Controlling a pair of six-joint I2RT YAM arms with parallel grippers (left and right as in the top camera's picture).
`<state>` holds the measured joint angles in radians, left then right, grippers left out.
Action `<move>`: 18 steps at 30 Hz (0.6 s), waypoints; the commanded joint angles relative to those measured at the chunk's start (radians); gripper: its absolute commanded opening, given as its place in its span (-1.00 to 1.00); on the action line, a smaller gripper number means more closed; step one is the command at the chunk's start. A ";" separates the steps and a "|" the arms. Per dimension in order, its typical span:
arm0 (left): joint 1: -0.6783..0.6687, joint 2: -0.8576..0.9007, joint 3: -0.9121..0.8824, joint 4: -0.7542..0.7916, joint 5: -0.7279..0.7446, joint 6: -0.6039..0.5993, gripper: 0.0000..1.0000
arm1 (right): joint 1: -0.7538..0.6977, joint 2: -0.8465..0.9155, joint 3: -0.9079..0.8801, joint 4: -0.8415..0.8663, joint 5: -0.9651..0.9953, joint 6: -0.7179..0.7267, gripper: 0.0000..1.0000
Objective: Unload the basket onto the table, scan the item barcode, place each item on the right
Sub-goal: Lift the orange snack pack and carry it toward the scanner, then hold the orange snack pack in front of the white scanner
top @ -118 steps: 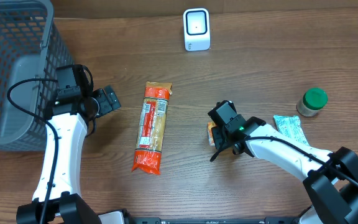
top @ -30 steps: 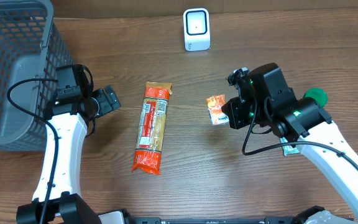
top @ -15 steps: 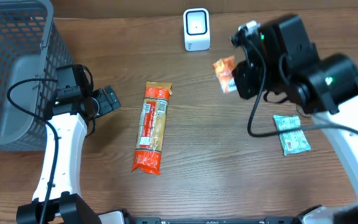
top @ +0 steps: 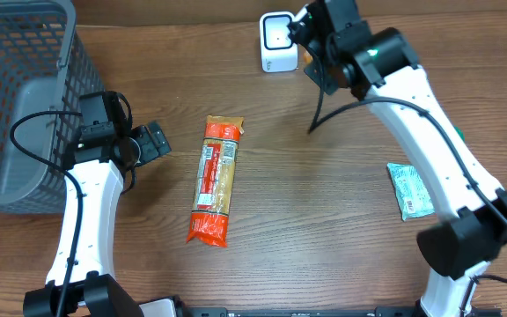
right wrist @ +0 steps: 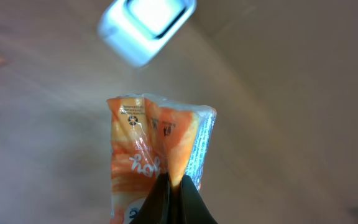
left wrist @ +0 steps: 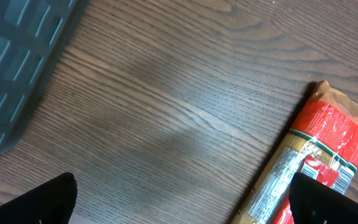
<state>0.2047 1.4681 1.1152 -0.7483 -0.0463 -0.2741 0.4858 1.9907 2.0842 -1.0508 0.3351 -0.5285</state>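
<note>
1. Grey plastic mesh basket (top: 11, 79) stands at the far left. It plays no part in this step.
2. Check the left gripper (top: 154, 141). Its jaws are spread wide and empty, and it sits between the basket and the long red-and-orange pasta packet (top: 216, 180). Neither has moved.
3. Locate the small white box-shaped scanner (top: 278, 41) at the far edge of the table. The right gripper (right wrist: 174, 200) has risen from mid-table and travelled up to it within the last few seconds.
4. Confirm the grip. The right jaws are clamped on the middle of the orange foil sachet (right wrist: 157, 146), which hangs in the air just beside the scanner.
5. Treat the scan as imminent. You cannot tell whether the barcode faces the scanner, so the sachet may need turning.
6. Leave the flat teal packet (top: 410, 191) lying at the right.
</note>
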 commanded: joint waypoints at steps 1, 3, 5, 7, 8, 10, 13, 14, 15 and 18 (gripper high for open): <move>-0.002 -0.017 0.006 0.000 -0.009 0.016 0.99 | 0.024 0.036 0.016 0.103 0.211 -0.203 -0.93; -0.002 -0.017 0.006 0.000 -0.009 0.016 1.00 | 0.037 0.064 0.016 0.186 0.257 -0.288 -0.93; -0.002 -0.017 0.006 0.000 -0.009 0.016 1.00 | 0.051 0.093 0.016 0.281 0.294 -0.354 -0.93; -0.002 -0.017 0.006 0.000 -0.009 0.016 1.00 | 0.062 0.119 0.016 0.362 0.301 -0.394 -0.93; -0.002 -0.017 0.006 0.000 -0.009 0.016 0.99 | 0.068 0.133 0.016 0.404 0.300 -0.399 -0.93; -0.002 -0.017 0.006 0.000 -0.009 0.016 1.00 | 0.076 0.166 0.016 0.491 0.300 -0.418 -0.93; -0.002 -0.017 0.006 0.000 -0.009 0.016 0.99 | 0.082 0.214 0.016 0.576 0.307 -0.460 -0.93; -0.002 -0.017 0.006 0.000 -0.009 0.016 0.99 | 0.082 0.234 0.016 0.611 0.326 -0.484 -0.93; -0.002 -0.017 0.006 0.000 -0.009 0.016 0.99 | 0.082 0.252 0.016 0.638 0.347 -0.509 -0.93; -0.002 -0.017 0.006 0.000 -0.009 0.016 1.00 | 0.082 0.309 0.016 0.721 0.392 -0.572 -0.93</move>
<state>0.2047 1.4681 1.1152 -0.7483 -0.0463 -0.2741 0.5713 2.2448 2.0853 -0.3721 0.6559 -1.0069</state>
